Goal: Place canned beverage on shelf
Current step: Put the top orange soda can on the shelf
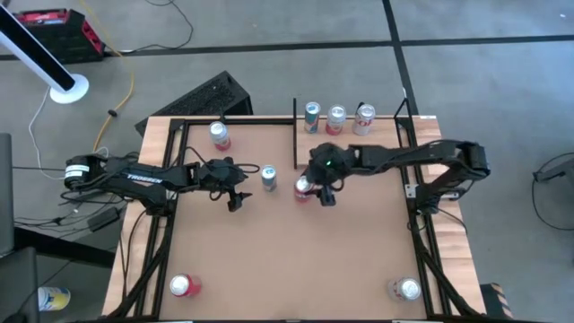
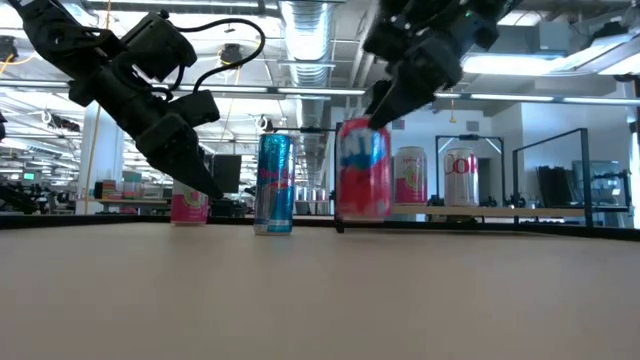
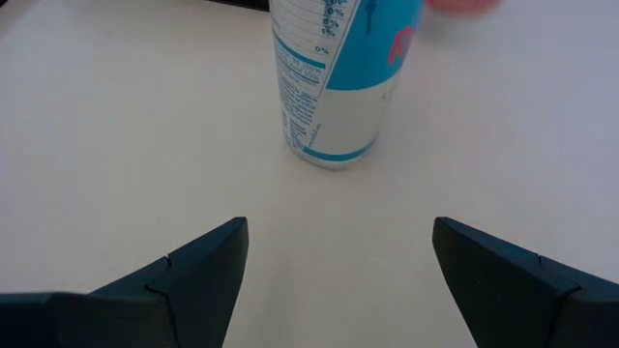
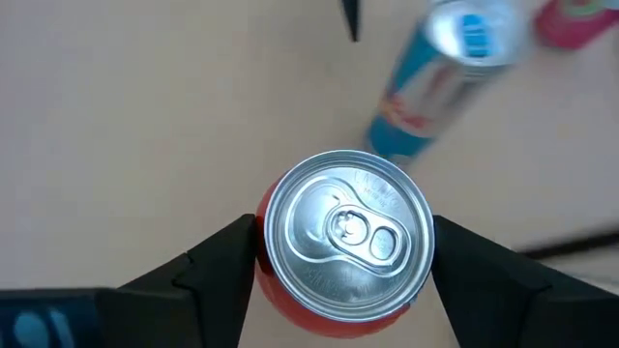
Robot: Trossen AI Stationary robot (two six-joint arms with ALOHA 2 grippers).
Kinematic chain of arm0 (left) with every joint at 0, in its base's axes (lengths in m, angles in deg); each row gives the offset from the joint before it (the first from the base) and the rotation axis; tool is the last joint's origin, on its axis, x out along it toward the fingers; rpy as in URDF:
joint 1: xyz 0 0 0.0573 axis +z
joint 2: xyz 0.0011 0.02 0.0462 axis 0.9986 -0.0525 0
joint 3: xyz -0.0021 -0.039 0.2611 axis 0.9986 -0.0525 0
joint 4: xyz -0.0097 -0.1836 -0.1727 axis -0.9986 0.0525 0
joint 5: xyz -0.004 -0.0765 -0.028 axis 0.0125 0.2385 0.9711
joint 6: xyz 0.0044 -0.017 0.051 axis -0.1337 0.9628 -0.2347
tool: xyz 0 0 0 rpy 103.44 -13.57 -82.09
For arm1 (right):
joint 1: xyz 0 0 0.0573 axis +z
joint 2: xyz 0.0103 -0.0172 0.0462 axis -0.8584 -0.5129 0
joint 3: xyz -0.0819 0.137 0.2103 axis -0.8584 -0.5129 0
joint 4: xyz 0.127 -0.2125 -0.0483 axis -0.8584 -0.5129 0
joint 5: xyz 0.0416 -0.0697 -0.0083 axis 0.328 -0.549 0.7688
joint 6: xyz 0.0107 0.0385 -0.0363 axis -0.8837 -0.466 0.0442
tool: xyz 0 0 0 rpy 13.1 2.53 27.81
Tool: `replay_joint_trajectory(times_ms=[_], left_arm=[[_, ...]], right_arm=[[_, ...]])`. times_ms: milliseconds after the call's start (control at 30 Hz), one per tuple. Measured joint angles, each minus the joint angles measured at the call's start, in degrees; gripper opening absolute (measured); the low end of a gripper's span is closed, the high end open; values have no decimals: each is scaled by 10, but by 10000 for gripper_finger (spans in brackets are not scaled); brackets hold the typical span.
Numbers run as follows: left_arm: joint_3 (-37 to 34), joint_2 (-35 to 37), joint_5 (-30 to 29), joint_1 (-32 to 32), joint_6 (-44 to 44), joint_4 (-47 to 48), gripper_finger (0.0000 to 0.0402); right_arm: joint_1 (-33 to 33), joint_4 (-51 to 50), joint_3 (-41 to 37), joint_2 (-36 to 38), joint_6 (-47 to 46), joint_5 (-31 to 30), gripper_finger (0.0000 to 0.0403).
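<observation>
My right gripper (image 1: 310, 190) is shut on a red can (image 2: 363, 170) near the table's middle, in front of the shelf. The can's silver top (image 4: 346, 232) faces the wrist camera. The shelf (image 2: 500, 211) stands at the far right and carries three upright cans (image 1: 336, 117). A slim blue can (image 1: 268, 177) stands upright on the tabletop to the left of the red can. My left gripper (image 3: 338, 280) is open and empty, low over the table, with the blue can (image 3: 334, 87) a short way ahead of its fingers. My right gripper pinches the red can between its two fingers, on opposite sides of the wall (image 4: 266, 290) just below the top rim. The fingers come from above, pointing down. The can hangs upright, its base a little clear of the tabletop in the low view.
A pink can (image 1: 220, 135) stands at the far left. A red can (image 1: 184, 285) stands at the near left corner and another can (image 1: 405, 289) at the near right. A black post (image 1: 295, 135) marks the shelf's left side. The tabletop's near middle is bare.
</observation>
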Motion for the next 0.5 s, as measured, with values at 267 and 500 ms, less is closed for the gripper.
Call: replay_joint_trajectory(times_ms=[267,500], left_arm=[[0,0,0,0,0,1,314],[0,0,0,0,1,0,314]], right_arm=[[-75,-127,0,131,24,1,291],[-201,-224,0,239,55,4,291]])
